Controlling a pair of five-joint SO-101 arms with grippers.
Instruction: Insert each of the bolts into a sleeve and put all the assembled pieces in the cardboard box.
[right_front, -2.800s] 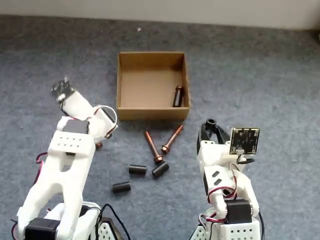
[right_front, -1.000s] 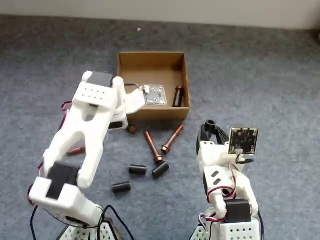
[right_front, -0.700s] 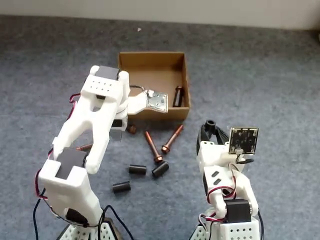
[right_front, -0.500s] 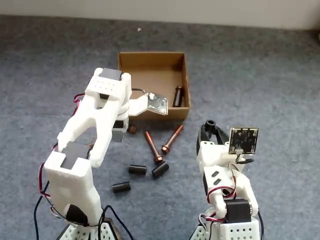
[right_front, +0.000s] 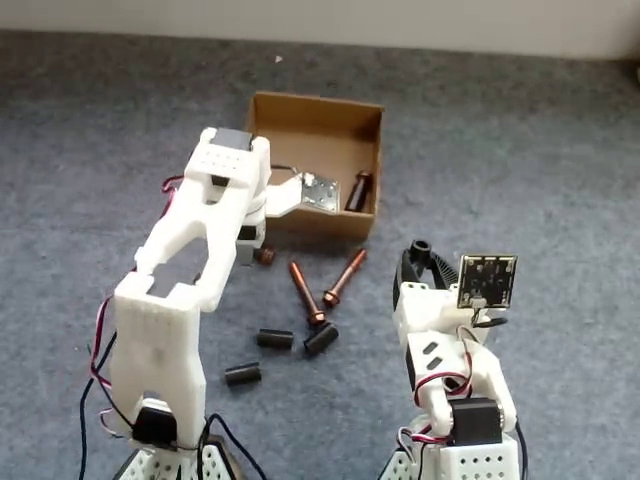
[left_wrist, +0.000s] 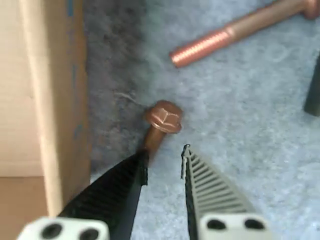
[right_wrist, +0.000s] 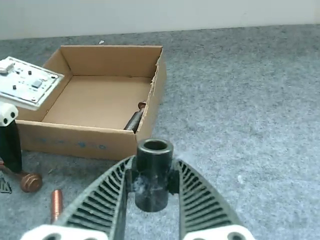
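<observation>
Lit evenly and softly, probably from overhead. Spreads bright over the grey carpet and casts only short, soft shadows beneath the arms. Darkens to a narrow band along the cardboard box wall in the left wrist view, around the bolt by the left gripper. Gleams faintly on the bolt's copper head and on the rim of the sleeve held in the right gripper.

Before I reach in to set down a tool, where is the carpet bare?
Bare carpet lies right of the box and far left of it. The strip between the box and the arms is crowded with bolts and sleeves.
</observation>
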